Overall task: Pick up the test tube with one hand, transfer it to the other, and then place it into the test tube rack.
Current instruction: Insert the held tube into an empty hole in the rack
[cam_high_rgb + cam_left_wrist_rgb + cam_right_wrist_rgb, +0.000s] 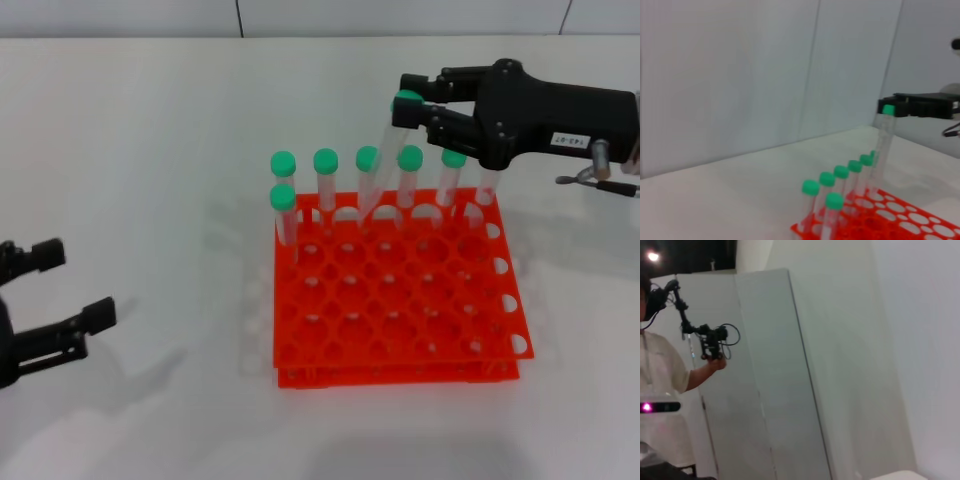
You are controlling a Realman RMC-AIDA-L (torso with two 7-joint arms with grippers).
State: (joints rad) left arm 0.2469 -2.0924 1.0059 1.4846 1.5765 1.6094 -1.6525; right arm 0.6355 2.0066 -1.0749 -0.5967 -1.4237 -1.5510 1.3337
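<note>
The test tube (385, 160), clear with a green cap, hangs tilted in my right gripper (410, 100), which is shut on its capped end. The tube's lower end is above the orange-red test tube rack (400, 330). The left wrist view shows the same: the right gripper (888, 106) holds the tube (883, 145) above the rack (900, 215). My left gripper (68, 285) sits open and holding nothing, low at the left and well away from the rack. Nothing of the task appears in the right wrist view.
Several other green-capped tubes (326, 185) stand upright along the rack's back row, and one (284, 215) stands in the second row at the left. White tabletop (150, 150) surrounds the rack. A person (665, 385) stands beyond the table in the right wrist view.
</note>
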